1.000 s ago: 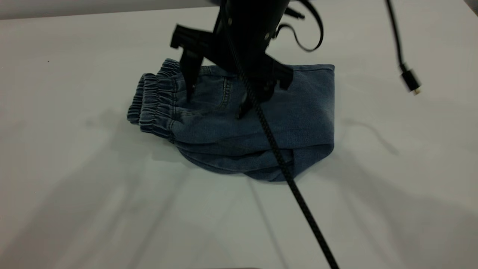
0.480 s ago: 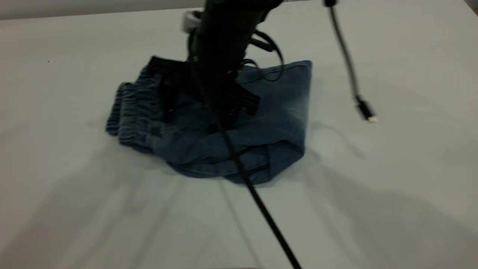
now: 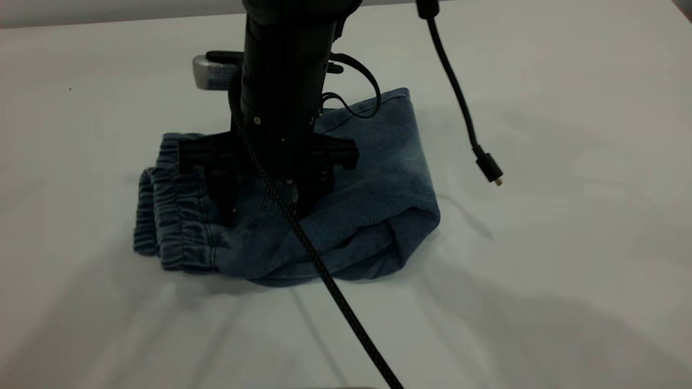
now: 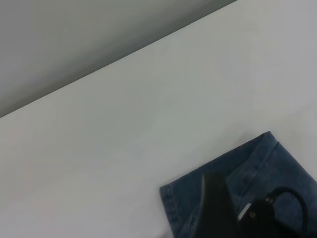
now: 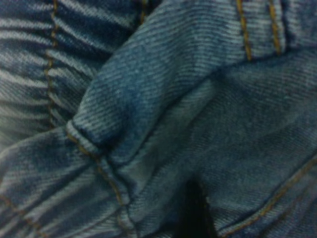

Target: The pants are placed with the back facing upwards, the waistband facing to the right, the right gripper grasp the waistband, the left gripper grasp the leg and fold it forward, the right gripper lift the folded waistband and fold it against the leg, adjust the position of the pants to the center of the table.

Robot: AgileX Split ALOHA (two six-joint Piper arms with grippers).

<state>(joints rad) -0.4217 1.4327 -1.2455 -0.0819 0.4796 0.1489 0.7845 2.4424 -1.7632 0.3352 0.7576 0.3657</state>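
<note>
The pants (image 3: 378,205) lie folded into a thick blue denim bundle on the table (image 3: 567,297). The ruched waistband (image 3: 173,221) faces left in the exterior view. The leg is folded under the top layer and hidden. My right gripper (image 3: 267,208) points straight down and presses on the bundle just beside the waistband, part-open, fingers (image 3: 221,200) most likely pinching the cloth. The right wrist view is filled with denim seams (image 5: 198,99), the puckered waistband (image 5: 29,74) and one dark fingertip (image 5: 195,213). The left wrist view shows a corner of the pants (image 4: 277,163) and the right arm (image 4: 218,208) from afar.
A braided black cable (image 3: 335,286) runs from the right arm toward the table's near edge. A loose cable with a plug (image 3: 489,170) dangles to the right of the pants. The table's far edge (image 4: 124,52) shows in the left wrist view.
The right gripper, pressing on the pants, has dragged the bundle left and toward the near edge and has turned. The dangling plug swung left.
</note>
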